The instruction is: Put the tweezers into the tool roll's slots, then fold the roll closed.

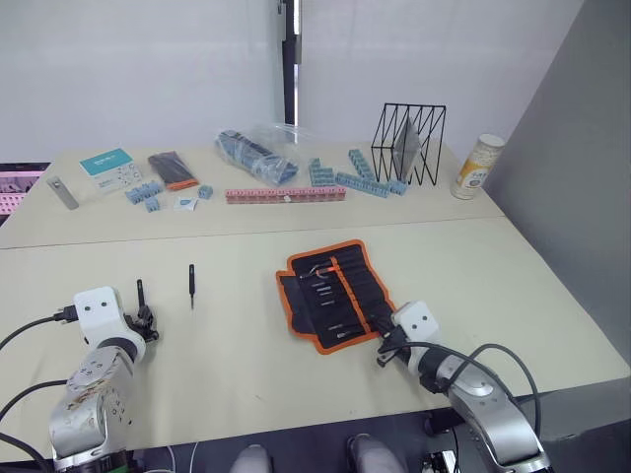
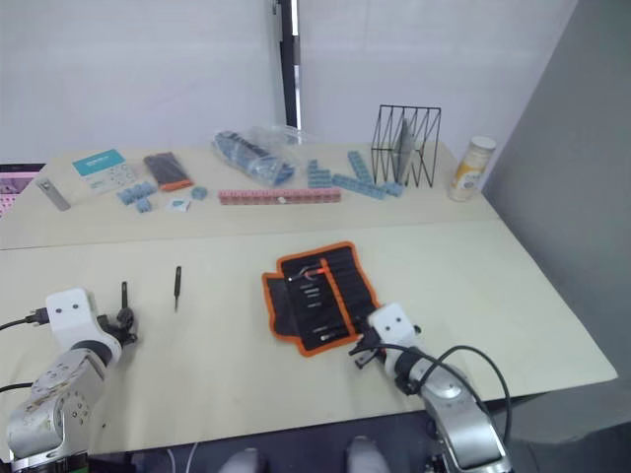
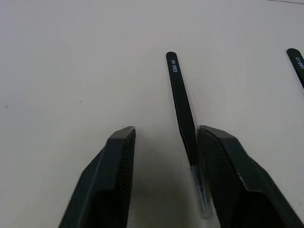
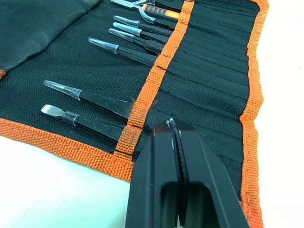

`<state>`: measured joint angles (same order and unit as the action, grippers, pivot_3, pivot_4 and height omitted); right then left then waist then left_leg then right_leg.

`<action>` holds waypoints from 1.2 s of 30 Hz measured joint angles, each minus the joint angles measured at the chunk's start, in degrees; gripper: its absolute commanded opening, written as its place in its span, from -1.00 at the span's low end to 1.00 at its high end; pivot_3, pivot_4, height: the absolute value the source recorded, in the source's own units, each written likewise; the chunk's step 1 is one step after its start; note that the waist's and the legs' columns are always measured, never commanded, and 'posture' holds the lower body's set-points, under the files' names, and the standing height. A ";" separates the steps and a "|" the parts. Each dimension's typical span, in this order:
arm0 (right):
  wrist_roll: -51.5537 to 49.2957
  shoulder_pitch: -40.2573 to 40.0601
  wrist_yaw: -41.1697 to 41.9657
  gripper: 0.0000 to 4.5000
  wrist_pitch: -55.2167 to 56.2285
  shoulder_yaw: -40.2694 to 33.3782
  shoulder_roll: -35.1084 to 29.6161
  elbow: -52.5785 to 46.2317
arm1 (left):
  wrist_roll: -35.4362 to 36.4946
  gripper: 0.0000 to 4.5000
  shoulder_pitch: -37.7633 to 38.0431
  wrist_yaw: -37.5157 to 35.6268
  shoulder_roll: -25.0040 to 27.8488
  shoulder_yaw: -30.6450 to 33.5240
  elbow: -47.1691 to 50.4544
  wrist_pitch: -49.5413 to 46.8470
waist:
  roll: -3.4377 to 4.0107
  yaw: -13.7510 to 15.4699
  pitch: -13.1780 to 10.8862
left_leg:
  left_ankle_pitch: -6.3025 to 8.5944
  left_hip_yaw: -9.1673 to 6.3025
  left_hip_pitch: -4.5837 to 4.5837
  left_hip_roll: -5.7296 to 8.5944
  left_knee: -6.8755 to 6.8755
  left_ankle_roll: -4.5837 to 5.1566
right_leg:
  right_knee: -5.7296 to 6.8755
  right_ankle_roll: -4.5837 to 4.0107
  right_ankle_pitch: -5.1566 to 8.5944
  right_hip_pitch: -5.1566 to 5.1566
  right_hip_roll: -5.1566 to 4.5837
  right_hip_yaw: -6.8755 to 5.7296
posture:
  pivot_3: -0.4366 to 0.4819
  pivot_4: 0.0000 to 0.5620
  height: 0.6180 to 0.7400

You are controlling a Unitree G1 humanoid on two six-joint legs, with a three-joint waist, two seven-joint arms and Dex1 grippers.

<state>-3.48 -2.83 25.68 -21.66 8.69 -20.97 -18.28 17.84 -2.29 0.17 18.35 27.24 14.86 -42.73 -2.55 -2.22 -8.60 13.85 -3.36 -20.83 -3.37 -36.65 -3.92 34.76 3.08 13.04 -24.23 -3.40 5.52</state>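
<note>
Inside the tool roll (image 1: 335,293) — several tweezers (image 4: 111,103) slotted, tips out

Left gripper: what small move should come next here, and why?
Probably shift the left gripper slightly sideways to centre it, then close. Its fingers are open on either side of a loose tweezer lying flat on the table, but the tweezer sits right against one finger. A second tweezer lies nearby, and the tool roll lies open with the shut right gripper at its edge.
</note>
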 measured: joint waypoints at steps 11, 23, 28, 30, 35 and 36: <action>0.03 -0.22 -0.27 -1.00 -0.05 -0.11 0.00 -0.10 | 0.01 -0.99 -0.72 -0.83 0.11 -0.94 -0.55 0.06 | 0.17 0.11 0.02 | 0.24 0.00 0.08 0.00 0.00 -0.41 | -0.32 0.02 0.01 0.10 -0.01 0.00 | -0.05 -0.47 0.97; 0.04 -0.14 -0.04 -1.00 -0.16 0.36 0.02 -0.51 | -0.62 -0.99 -0.96 -5.47 3.06 -2.16 -1.95 3.92 | -0.26 -0.32 -0.09 | -0.01 0.00 -0.32 -0.03 0.01 0.01 | -0.31 0.04 -0.02 0.01 0.01 -0.01 | -0.05 -0.47 0.97; 0.04 -0.04 0.01 -1.00 -0.17 1.05 0.03 -0.68 | 0.68 -0.99 -2.08 -10.45 5.29 -3.36 -1.77 5.43 | -0.64 -0.60 -0.21 | 0.00 0.03 -0.32 -0.04 0.22 0.00 | -0.32 0.03 -0.03 -0.03 0.02 -0.01 | -0.05 -0.47 0.97; 0.06 0.03 0.06 -1.00 -0.17 1.19 0.00 -0.75 | 1.61 -0.99 -2.59 -13.79 7.22 -4.20 -1.72 6.18 | -0.68 -0.62 -0.23 | 0.00 0.03 -0.30 -0.07 0.33 0.01 | -0.32 0.02 -0.03 -0.08 0.04 -0.01 | -0.05 -0.47 0.97; 1.18 0.29 0.13 -1.00 -0.17 1.67 -1.36 -0.90 | 3.59 -0.99 -7.49 -22.95 11.77 -8.64 -2.37 7.46 | -0.56 -0.83 -0.43 | -0.14 -1.17 -0.57 0.47 0.53 0.21 | -0.44 0.01 0.00 0.92 -0.85 -1.47 | -0.05 -0.47 0.96; 1.57 0.28 0.13 -1.00 -0.21 1.66 -1.94 -0.84 | 4.55 -0.99 -9.90 -25.48 12.88 -10.34 -2.39 7.24 | -0.56 -1.08 -0.43 | -0.35 -1.96 -0.49 0.90 0.71 0.41 | -0.44 0.07 0.13 1.40 -1.39 -2.36 | -0.05 -0.47 0.96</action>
<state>-1.90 -2.55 25.80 -21.87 10.34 -22.90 -19.12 22.38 -12.19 -25.31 31.23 16.90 12.47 -35.49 -3.11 -3.30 -9.03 13.50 -5.32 -21.32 -2.47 -35.94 -3.51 34.31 3.15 13.17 -22.84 -4.79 3.16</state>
